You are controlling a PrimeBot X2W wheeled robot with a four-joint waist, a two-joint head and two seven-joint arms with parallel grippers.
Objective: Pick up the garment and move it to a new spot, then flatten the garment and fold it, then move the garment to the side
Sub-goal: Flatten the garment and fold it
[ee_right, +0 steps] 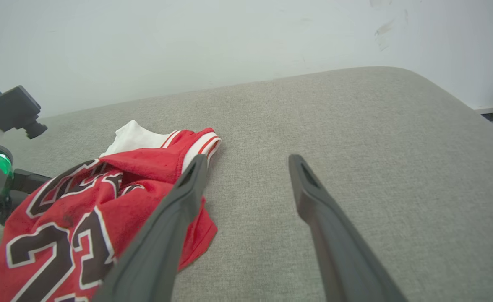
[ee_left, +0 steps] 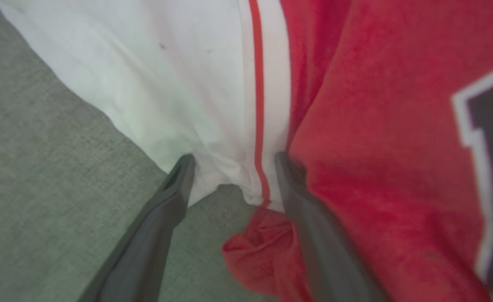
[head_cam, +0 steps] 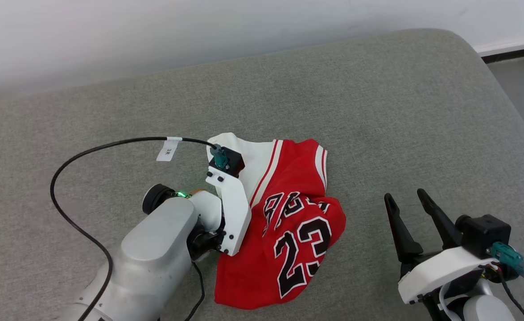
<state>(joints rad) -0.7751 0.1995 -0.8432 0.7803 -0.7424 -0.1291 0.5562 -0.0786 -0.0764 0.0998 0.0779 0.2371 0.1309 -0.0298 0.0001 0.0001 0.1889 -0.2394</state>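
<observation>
The left gripper [ee_left: 233, 161], angled down onto the crumpled garment [head_cam: 297, 223] on the grey cushion [head_cam: 377, 111], straddled its white sleeve [ee_left: 154, 84], jaws wide, nothing clamped; the right gripper [head_cam: 405, 196] hovered nearby, equally spread and empty.

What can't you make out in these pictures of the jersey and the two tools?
- Left tool: fingers hidden in the head view by its own wrist mount.
- Garment: its lettering blurred and cut by the right edge, left wrist view.
- Garment's underside: buried in its own crumpled folds, head view.
- Cable tag print: too small, head view.
</observation>
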